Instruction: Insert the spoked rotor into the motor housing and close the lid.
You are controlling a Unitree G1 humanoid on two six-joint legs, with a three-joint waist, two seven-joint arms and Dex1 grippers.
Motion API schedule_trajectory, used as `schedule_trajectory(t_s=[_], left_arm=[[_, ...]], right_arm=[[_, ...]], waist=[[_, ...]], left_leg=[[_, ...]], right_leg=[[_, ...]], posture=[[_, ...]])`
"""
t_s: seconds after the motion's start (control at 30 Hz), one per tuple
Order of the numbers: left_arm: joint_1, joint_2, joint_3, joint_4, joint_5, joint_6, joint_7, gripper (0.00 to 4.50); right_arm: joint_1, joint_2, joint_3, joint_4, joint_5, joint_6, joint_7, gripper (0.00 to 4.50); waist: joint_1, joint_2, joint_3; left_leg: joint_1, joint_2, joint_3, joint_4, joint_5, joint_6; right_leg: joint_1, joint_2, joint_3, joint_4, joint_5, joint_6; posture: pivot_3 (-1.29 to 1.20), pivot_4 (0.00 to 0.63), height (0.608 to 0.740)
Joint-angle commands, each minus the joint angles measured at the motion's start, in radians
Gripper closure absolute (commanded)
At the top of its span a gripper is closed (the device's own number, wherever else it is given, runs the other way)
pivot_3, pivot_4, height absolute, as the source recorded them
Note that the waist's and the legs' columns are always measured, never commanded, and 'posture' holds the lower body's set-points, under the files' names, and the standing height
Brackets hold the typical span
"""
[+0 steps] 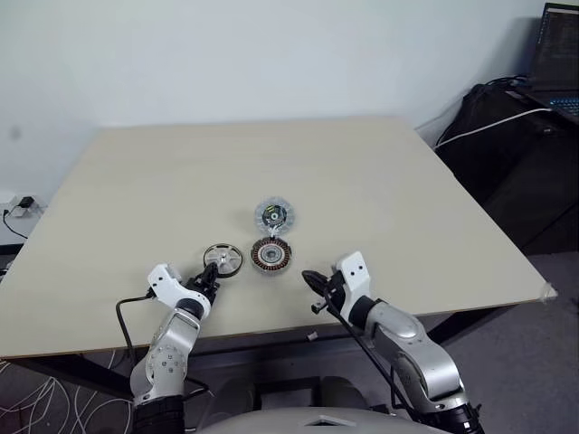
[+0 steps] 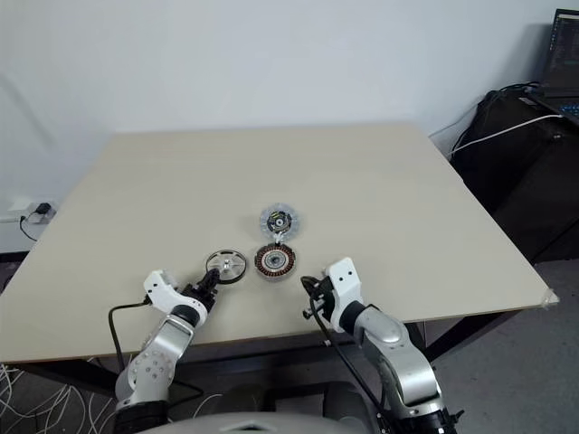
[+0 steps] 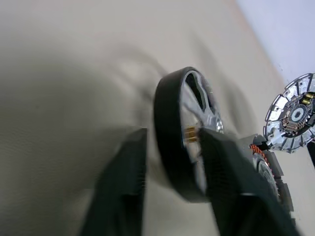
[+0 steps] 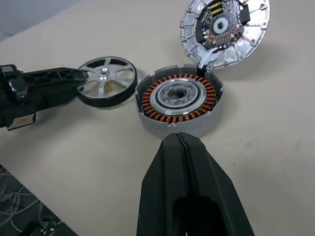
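Head views: on the beige desk (image 1: 380, 181) three round parts are seen near the front edge. The motor housing (image 1: 270, 255), with copper windings showing, is placed at centre. The lid (image 1: 273, 215) is found at 12 o'clock from it, just beside it, inner face up. The spoked rotor (image 1: 223, 259) is located at 9 o'clock from the housing, close but apart. The left end effector (image 1: 210, 276) is seen at the rotor's near rim. The right end effector (image 1: 311, 280) is seen at 5 o'clock from the housing, apart from it.

Left wrist view: the rotor's black rim (image 3: 170, 132) is bracketed by the two black fingers (image 3: 120, 187), one outside the rim and one inside against the spokes. The rim is not yet clamped.

Right wrist view: the right fingers (image 4: 189, 187) are seen pressed together, nothing between them, pointed at the housing wall. The lid appears joined to the housing's far edge by a small hinge tab.
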Motion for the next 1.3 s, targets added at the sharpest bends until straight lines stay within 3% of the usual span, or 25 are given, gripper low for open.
schedule_trajectory(t_s=[0.03, 0.07, 0.3, 0.63, 1.3], left_arm=[[-0.027, -0.051, 0.003, -0.002, -0.043, 0.009, -0.002, 3.86], [-0.026, -0.050, 0.001, -0.004, -0.046, 0.010, -0.002, 4.14], [0.002, -0.069, 0.007, -0.063, -0.104, -0.020, -0.022, 4.13], [-0.006, -0.094, -0.087, -0.180, -0.181, 0.043, 0.042, 4.13], [-0.103, -0.133, -0.172, -0.052, -0.313, 0.137, 0.179, 4.13]], right_arm=[[-0.008, 0.008, 0.009, -0.045, 0.005, -0.001, -0.011, 4.50], [-0.008, 0.007, 0.009, -0.045, 0.006, 0.000, -0.014, 4.50], [-0.010, 0.004, 0.011, -0.042, 0.005, 0.003, -0.023, 4.50], [-0.011, -0.002, 0.015, -0.039, 0.006, 0.010, -0.024, 4.50], [-0.003, 0.000, 0.014, -0.045, 0.004, 0.004, -0.042, 4.50]], waist=[[0.000, 0.000, 0.000], [0.000, 0.000, 0.000], [0.000, -0.001, 0.000], [0.001, -0.001, 0.001], [0.002, -0.001, 0.001]], left_leg=[[0.000, 0.000, 0.000, 0.000, 0.000, 0.000], [0.000, 0.000, 0.000, 0.000, 0.000, 0.000], [0.000, 0.000, 0.000, 0.000, 0.000, 0.000], [0.000, 0.000, 0.000, 0.001, 0.000, 0.000], [0.000, 0.000, 0.000, 0.001, 0.000, 0.000]], right_leg=[[0.000, 0.000, 0.000, 0.000, 0.000, 0.000], [0.000, 0.000, 0.000, 0.000, 0.000, 0.000], [0.000, 0.000, 0.000, 0.000, 0.000, 0.000], [0.001, 0.000, 0.000, 0.000, 0.000, 0.000], [0.000, 0.000, 0.001, 0.000, 0.000, 0.000]], posture=[[0.00, 0.000, 0.740], [0.00, 0.000, 0.740], [0.00, 0.000, 0.740], [0.00, 0.000, 0.740], [0.00, 0.000, 0.740]])
